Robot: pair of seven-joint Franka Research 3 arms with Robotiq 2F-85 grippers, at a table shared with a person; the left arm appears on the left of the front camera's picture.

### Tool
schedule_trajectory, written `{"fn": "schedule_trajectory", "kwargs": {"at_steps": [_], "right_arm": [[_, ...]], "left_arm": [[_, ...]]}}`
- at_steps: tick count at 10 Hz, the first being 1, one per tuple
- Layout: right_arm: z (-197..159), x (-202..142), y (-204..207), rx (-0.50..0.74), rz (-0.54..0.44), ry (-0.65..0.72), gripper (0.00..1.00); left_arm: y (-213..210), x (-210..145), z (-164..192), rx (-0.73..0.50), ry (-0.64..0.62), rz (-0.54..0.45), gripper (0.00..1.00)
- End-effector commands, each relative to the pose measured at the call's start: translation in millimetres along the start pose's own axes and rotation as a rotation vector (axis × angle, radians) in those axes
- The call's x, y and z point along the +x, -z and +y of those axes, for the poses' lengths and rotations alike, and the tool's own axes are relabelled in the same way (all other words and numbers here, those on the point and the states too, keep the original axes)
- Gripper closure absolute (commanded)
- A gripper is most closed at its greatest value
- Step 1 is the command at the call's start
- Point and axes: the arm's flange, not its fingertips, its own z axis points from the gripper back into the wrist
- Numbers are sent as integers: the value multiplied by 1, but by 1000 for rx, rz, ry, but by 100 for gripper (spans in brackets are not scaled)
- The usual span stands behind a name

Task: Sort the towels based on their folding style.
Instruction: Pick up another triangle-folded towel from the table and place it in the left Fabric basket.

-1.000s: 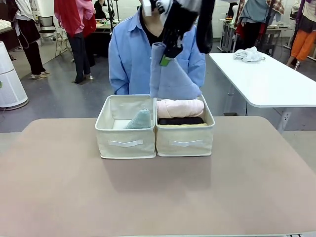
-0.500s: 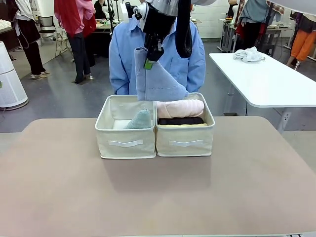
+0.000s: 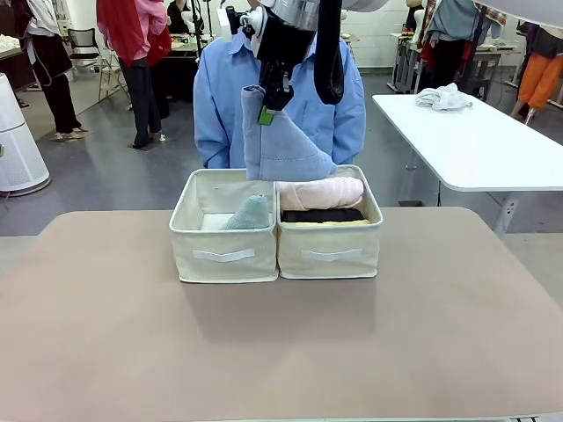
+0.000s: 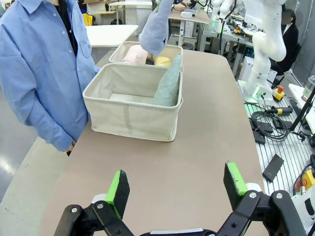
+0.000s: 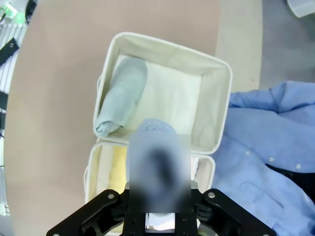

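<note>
The blue cone towel hangs in the air, my right gripper shut on its top, above the seam between two beige bins. In the right wrist view this blue towel is a blur over the seam, mostly over the right bin. A pale grey-green cone leans in the left bin. The right bin holds a pink roll over a dark grey roll and a yellow edge. My left gripper hovers open over the table, well short of the bins.
A person in a blue shirt stands right behind the bins. A white table at the right carries a shapeless white rag. Bare tan tabletop stretches in front of the bins.
My right gripper has carried the blue cone to the left, from over the right bin to the seam by the left bin. The last half second shows almost no motion.
</note>
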Motion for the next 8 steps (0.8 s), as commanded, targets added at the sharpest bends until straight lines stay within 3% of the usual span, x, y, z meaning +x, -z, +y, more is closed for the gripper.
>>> {"fn": "schedule_trajectory", "kwargs": {"at_steps": [1,5,8], "right_arm": [[4,11,0,-58,-94,20,81],[-7,44,42,-57,-195,34,81],[-17,78,80,31,-180,-5,81]], "left_arm": [[0,1,-1,9,0,5,0],[0,1,-1,9,0,5,0],[0,1,-1,9,0,5,0]]}}
